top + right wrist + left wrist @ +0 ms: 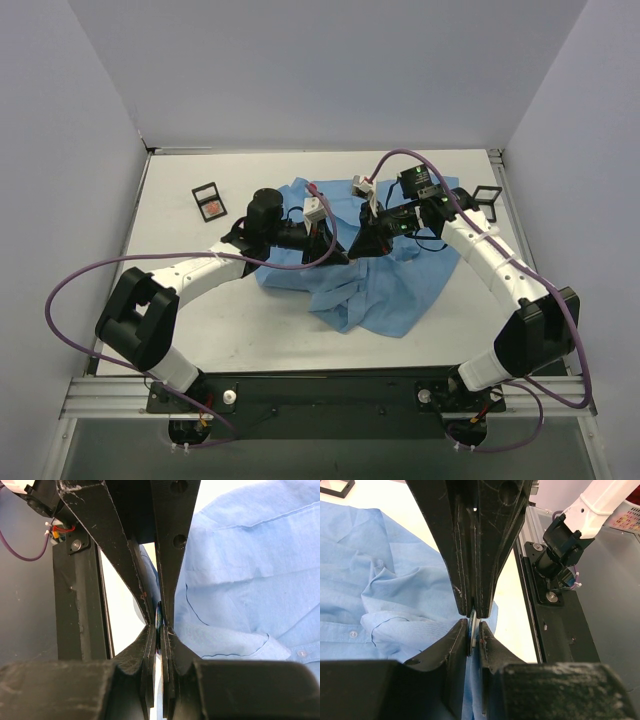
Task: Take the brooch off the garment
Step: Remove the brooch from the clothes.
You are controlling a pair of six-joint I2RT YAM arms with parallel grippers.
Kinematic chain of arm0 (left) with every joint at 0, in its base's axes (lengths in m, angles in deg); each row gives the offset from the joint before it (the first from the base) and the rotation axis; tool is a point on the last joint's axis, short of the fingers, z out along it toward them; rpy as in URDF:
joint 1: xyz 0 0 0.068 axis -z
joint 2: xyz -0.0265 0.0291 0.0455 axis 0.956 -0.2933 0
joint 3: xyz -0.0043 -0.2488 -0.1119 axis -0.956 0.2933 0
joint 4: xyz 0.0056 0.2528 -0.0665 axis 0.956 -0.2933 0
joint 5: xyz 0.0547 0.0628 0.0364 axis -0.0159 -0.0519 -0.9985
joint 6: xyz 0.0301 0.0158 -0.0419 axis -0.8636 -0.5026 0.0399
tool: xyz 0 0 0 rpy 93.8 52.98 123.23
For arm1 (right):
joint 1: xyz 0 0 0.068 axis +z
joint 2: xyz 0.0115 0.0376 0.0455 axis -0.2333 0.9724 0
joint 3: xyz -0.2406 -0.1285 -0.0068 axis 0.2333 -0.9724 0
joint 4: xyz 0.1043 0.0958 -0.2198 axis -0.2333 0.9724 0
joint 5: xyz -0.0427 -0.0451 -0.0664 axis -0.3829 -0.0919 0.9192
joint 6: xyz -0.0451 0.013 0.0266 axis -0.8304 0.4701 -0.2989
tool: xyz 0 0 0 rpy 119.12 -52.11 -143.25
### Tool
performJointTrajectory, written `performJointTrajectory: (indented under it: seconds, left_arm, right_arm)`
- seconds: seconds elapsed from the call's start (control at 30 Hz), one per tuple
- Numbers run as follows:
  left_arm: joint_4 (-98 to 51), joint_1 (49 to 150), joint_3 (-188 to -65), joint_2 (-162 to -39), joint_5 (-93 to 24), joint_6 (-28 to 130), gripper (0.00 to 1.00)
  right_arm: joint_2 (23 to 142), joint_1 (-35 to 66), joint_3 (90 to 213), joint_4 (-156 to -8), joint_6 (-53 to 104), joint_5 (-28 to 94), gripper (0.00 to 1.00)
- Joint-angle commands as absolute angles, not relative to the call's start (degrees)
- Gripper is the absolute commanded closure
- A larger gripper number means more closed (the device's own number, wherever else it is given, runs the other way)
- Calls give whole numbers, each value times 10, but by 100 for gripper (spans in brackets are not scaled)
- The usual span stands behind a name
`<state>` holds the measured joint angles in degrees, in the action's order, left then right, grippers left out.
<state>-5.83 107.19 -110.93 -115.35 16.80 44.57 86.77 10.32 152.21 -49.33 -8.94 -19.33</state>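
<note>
The garment [385, 290], a light blue shirt, lies crumpled mid-table. Over it my left gripper [338, 246] and right gripper [367, 238] meet tip to tip. In the left wrist view the brooch [472, 629] shows edge-on as a thin pale disc, with my left gripper [474, 626] shut on it. The right arm's fingers [487, 555] come down onto the same spot. In the right wrist view the brooch [159, 620] is a dark sliver, with my right gripper [160, 630] shut on it beside the garment [240, 580].
One black rectangular frame [209, 200] lies at the back left and another [487, 200] at the back right. Small white-and-red parts [318, 207] and a black box [420, 182] sit on my arms over the shirt. The table's metal rail [330, 400] runs along the near edge.
</note>
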Motion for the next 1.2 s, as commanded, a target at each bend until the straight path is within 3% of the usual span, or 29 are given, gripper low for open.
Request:
performJointTrajectory:
  seconds: [0.0, 1.17]
  left_arm:
    - [-72, 1067, -1128, -1163, 113, 429, 80]
    - [-72, 1065, -1127, -1160, 85, 437, 84]
  right_arm:
    - [830, 114, 1521, -478, -91, -250, 100]
    - [829, 118, 1523, -469, -100, -246, 100]
